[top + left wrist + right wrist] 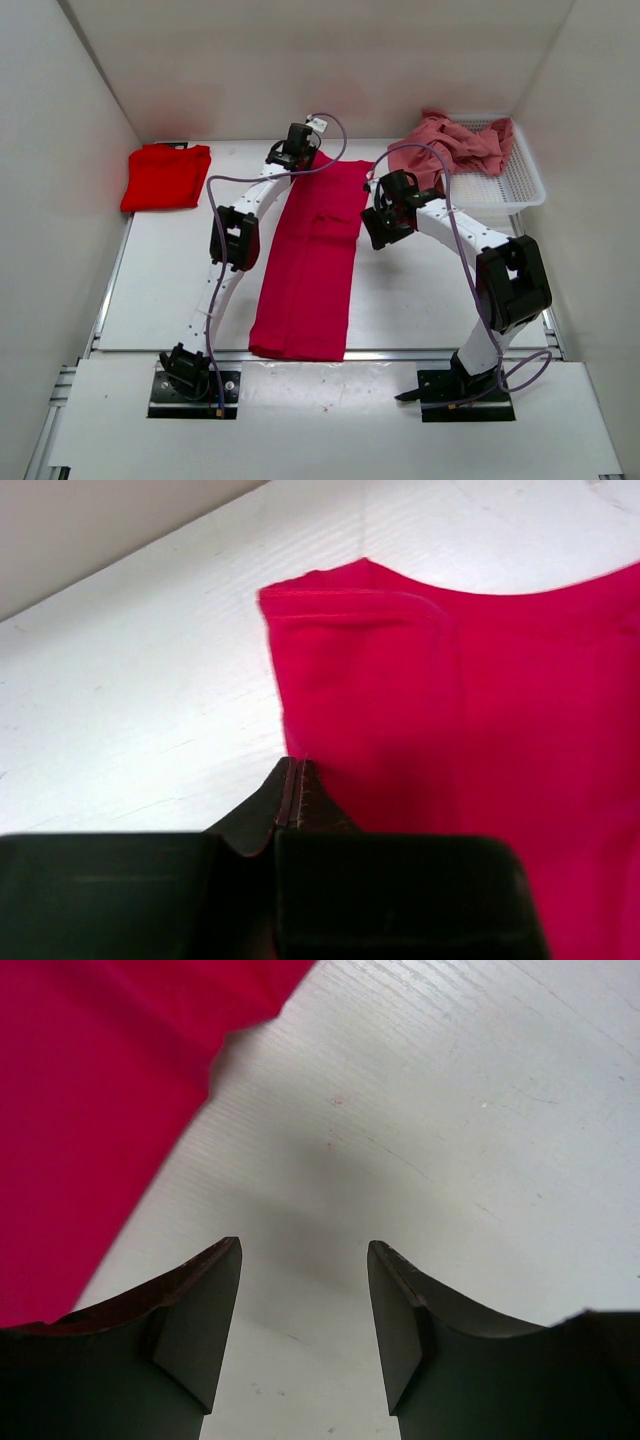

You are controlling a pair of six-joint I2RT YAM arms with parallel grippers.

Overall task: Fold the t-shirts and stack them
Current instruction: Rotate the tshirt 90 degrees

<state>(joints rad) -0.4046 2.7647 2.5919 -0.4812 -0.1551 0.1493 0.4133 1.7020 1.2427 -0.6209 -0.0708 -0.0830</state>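
Note:
The crimson-magenta t-shirt (310, 260) lies on the table as a long narrow strip running from the far middle to the near edge. My left gripper (296, 150) is at its far left corner. In the left wrist view the jaws of the left gripper (295, 765) are pressed together on the shirt's left edge (450, 710), just below the collar. My right gripper (374, 188) hangs open and empty over bare table beside the strip's right edge (90, 1110). The bright red t-shirt (166, 177) lies folded at the far left. The salmon pink t-shirt (455, 145) lies crumpled in the basket.
A white mesh basket (520, 185) stands at the far right against the wall. White walls close the table on the left, back and right. The arm bases sit on the near ledge.

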